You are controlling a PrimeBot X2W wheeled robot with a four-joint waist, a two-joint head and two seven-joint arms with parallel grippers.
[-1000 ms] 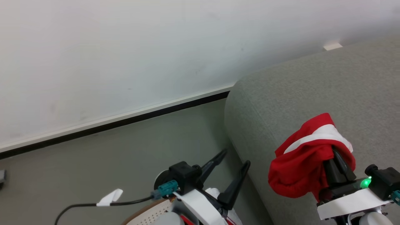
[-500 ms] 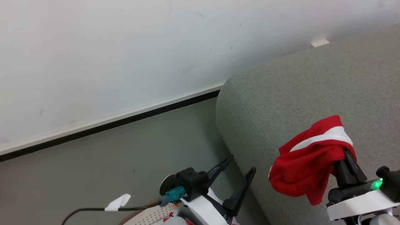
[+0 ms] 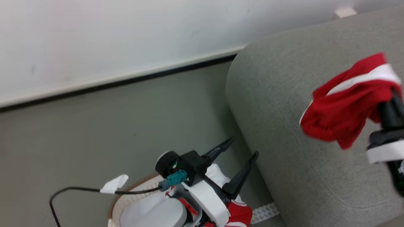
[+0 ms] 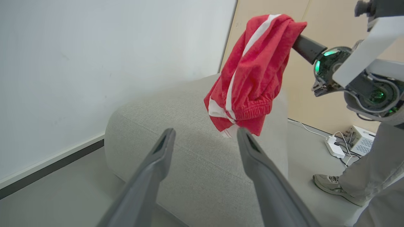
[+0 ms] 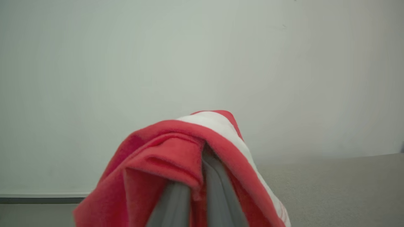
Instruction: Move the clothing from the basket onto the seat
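In the head view my right claw (image 3: 389,104) sits at 3 o'clock, its jaws pinched almost together on a red garment (image 3: 342,123). The cloth drapes off the fingers toward 9 o'clock, above the grey seat (image 3: 277,104). My left claw (image 3: 245,146) is near 6 o'clock, spread wide and holding nothing, with its fingers aimed toward 1 o'clock just beside the seat's rounded edge. Under that wrist, at 7 o'clock, the basket (image 3: 132,197) stands on the floor with a second garment (image 3: 241,213) in it. In the left wrist view the red garment (image 4: 252,72) hangs at 1 o'clock from the right claw (image 4: 300,42), which reaches in from 2 o'clock. The garment's long axis runs from 12 down to 6 o'clock, with a white band along it. Its hem appears to hang free above the seat (image 4: 139,116), though I cannot tell how far apart they are. A person's shoe (image 4: 331,186) rests on the floor at 4 o'clock, beyond the seat. In the right wrist view the cloth (image 5: 164,157) folds over both fingers of the right claw (image 5: 199,195) at 6 o'clock. A strip of seat (image 5: 331,186) lies at 4 o'clock and a pale wall (image 5: 202,56) stands behind. What matters next, I judge, is that the seat lies below the hanging cloth. My right arm is the nearer one, so it only needs to lower and let go. My left arm is nearer the basket.
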